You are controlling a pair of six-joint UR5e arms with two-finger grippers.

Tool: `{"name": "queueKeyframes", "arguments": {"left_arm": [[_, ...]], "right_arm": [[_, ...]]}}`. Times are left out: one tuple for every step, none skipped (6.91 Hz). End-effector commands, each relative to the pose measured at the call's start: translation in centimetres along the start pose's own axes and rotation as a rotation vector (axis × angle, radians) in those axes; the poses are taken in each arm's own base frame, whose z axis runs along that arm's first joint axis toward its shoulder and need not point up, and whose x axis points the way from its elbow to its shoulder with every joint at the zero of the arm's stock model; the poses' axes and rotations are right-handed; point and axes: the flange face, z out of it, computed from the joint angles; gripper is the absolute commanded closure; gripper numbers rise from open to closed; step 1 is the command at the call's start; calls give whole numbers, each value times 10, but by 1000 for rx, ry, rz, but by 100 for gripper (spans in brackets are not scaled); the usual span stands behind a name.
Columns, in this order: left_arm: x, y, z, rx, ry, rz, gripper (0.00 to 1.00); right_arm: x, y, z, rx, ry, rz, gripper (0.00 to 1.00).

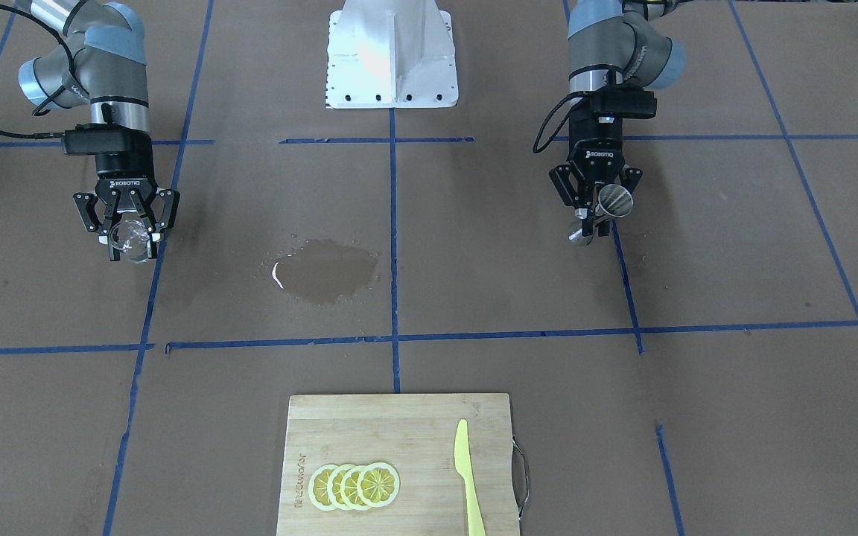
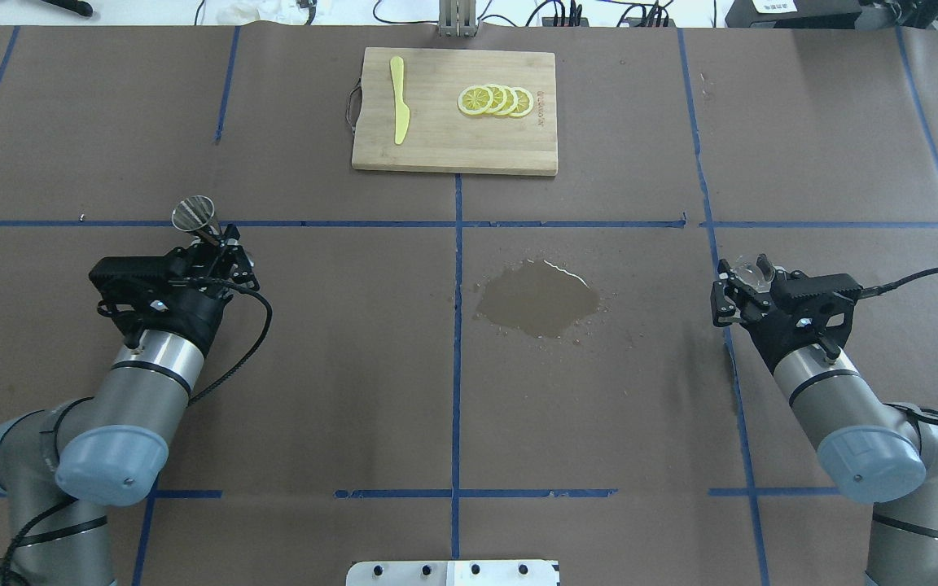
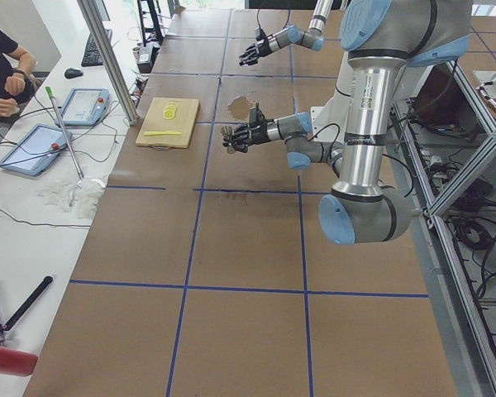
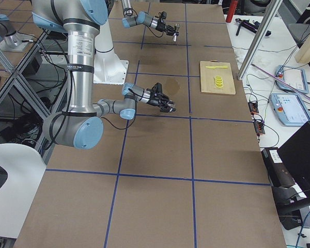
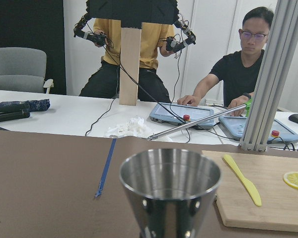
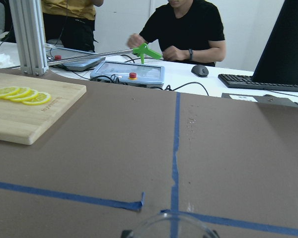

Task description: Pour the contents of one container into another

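Jigger is clenched in left gripper, cup grasped by right gripper, well apart; cup should be brought above jigger, tipped slowly.

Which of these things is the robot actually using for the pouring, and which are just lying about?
In use: clear glass cup, held in right tool; steel jigger, held in left tool.
Lying about: cutting board, lemon slices, yellow knife, wet patch.

4 fixed over table, 2 wrist-mounted
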Motion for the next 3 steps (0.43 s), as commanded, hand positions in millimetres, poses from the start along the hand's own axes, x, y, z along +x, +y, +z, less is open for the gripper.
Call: {"name": "queueKeyframes", "arguments": {"left_arm": [[53, 3, 6, 5, 37, 73, 100], [72, 5, -2, -5, 63, 61, 100], [85, 6, -7, -12, 76, 69, 100]], "right_arm": [[-8, -37, -1, -31, -66, -123, 100], [-28, -53, 2, -13, -99, -168, 100], [-59, -70, 8, -7, -134, -171, 100]]}}
